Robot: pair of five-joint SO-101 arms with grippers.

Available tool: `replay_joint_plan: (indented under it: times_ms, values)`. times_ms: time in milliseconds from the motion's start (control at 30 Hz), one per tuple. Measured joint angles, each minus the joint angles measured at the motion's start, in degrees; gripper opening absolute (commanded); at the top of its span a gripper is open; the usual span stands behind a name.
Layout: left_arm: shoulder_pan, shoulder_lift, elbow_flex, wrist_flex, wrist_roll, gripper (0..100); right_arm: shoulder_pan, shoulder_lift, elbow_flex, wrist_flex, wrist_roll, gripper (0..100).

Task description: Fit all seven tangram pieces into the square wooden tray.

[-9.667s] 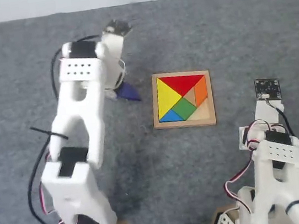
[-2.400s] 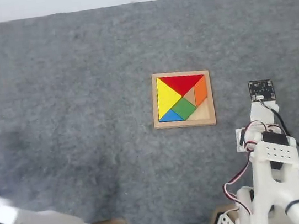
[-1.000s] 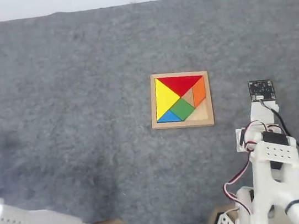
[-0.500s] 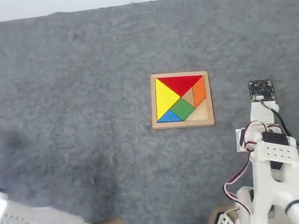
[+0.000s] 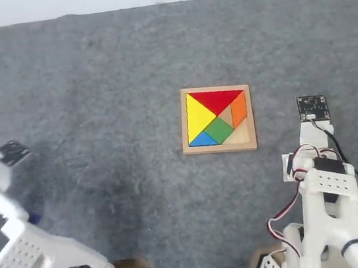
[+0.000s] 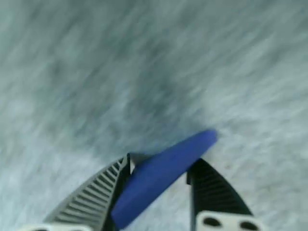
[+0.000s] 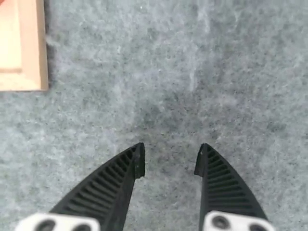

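Piece (image 6: 187,149) between left gripper (image 6: 160,163) jaws

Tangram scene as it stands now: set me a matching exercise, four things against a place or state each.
1. left pincer
2. right pincer
3. red triangle
4. yellow triangle

A. open over bare carpet
B. in the tray, along its far edge
C. closing on the dark blue piece
D. in the tray, left side

Pairs: 1-C, 2-A, 3-B, 4-D

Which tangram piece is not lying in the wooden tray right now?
The dark blue piece, between the jaws of the left claw away from the tray; all the other coloured pieces lie flat inside the tray.
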Motion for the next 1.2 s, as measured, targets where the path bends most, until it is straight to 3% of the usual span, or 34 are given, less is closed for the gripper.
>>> replay_joint_plan:
  times_ms: [467, 667, 867, 1200]
  values:
    - [5.1, 2.37, -8.26, 9.41, 0.35, 5, 0.0, 0.0, 0.0, 0.0, 0.0, 18.3]
    - [11.25, 2.37, -14.86, 17.85, 0.62, 4, 0.0, 0.0, 0.0, 0.0, 0.0, 18.3]
    - [16.53, 2.37, -18.9, 19.34, 5.19, 1, 0.0, 0.0, 0.0, 0.0, 0.0, 18.3]
    - [27.96, -1.85, -26.73, 22.95, 18.99, 1, -2.46, 0.0, 0.0, 0.0, 0.09, 18.3]
